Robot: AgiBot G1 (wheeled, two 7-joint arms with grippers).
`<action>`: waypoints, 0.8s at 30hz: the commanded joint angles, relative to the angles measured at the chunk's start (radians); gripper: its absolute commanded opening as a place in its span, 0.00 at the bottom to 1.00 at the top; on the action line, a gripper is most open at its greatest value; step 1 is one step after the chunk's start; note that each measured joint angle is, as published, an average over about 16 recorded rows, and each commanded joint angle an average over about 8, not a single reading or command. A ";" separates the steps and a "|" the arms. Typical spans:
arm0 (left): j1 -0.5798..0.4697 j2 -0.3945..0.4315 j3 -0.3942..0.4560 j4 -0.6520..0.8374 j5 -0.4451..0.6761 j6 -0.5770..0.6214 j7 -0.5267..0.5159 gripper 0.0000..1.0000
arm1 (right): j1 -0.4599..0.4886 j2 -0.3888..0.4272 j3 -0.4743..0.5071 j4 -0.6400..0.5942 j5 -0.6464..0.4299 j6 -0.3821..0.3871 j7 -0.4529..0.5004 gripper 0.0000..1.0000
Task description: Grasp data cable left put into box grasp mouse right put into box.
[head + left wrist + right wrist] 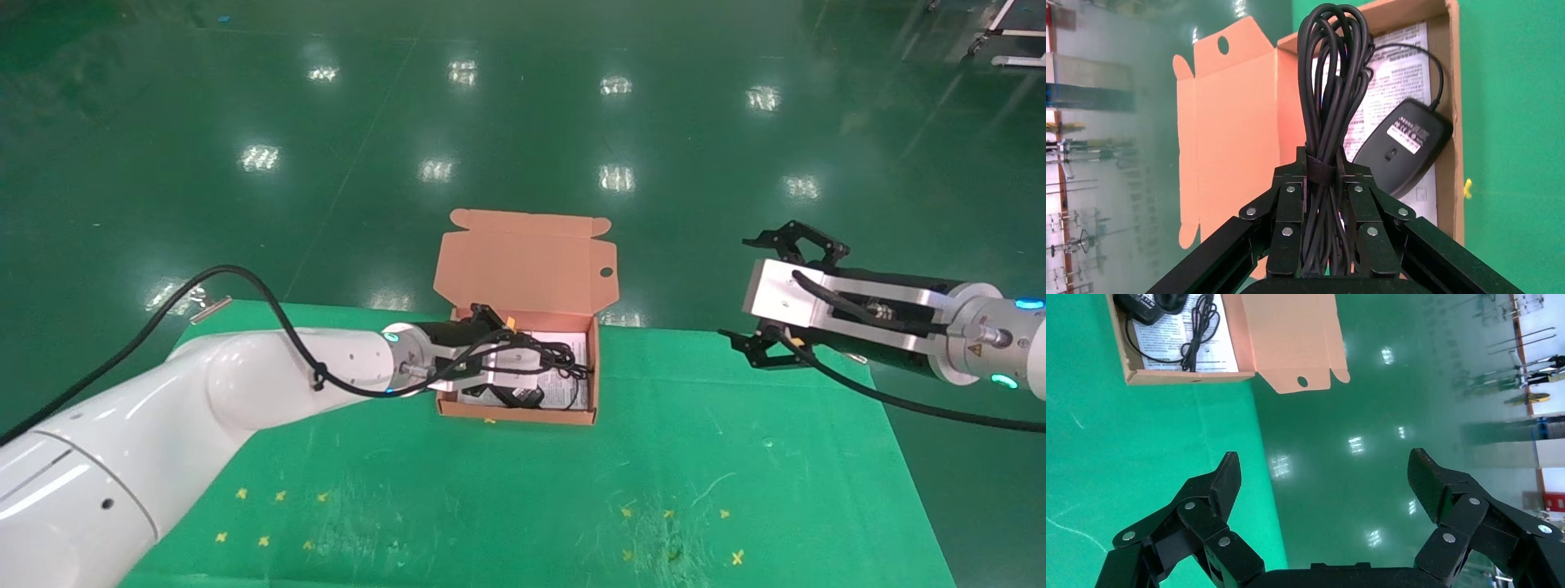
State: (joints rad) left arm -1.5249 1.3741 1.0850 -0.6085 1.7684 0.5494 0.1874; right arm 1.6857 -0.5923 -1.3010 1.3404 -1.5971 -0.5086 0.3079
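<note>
A coiled black data cable (1330,92), bound by a dark strap, was clamped between the closed fingers (1289,211) of the robot's left hand (511,359) and hung over the open salmon-orange cardboard box (523,411), at the centre of the head view. In the left wrist view the bundle stood up the middle of the frame, its loops reaching the top edge. Just right of it, a black mouse (1404,144) lay underside up on the white printed sheet (1401,73) lining the box bottom, its label facing the camera and its thin cord (1431,61) curving over the sheet toward the cable. The box's hinged lid (527,261) stood upright behind the tray, its tuck flap uppermost. The box sat near the far edge of the green worktop (654,457), which filled the lower half of the head view and carried small yellow cross marks (737,558) along its lower part. At the right of that frame the right hand (772,290) hovered well apart from the box, above the worktop's far right edge, its fingers (1214,487) spread wide and holding nothing. A glossy green floor (523,98) filled the upper half of the frame.
</note>
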 commanded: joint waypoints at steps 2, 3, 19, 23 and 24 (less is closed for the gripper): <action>-0.001 0.001 0.039 -0.004 -0.032 -0.023 0.000 0.25 | 0.005 0.014 -0.003 0.019 -0.020 -0.002 0.027 1.00; -0.001 0.001 0.048 -0.005 -0.039 -0.029 0.000 0.37 | 0.006 0.015 -0.003 0.021 -0.022 -0.003 0.029 1.00; -0.003 -0.006 0.056 -0.013 -0.047 -0.034 -0.002 1.00 | 0.007 0.010 -0.004 0.014 -0.024 -0.004 0.031 1.00; -0.015 -0.025 0.049 -0.031 -0.050 -0.046 -0.009 1.00 | 0.015 -0.001 0.002 0.001 -0.018 0.001 0.019 1.00; -0.022 -0.031 0.047 -0.037 -0.050 -0.054 -0.012 1.00 | 0.021 -0.006 0.006 -0.004 -0.017 0.005 0.013 1.00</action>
State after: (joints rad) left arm -1.5616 1.3472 1.1312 -0.6400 1.7254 0.4844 0.1761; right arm 1.7206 -0.6046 -1.2885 1.3327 -1.6196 -0.4994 0.3112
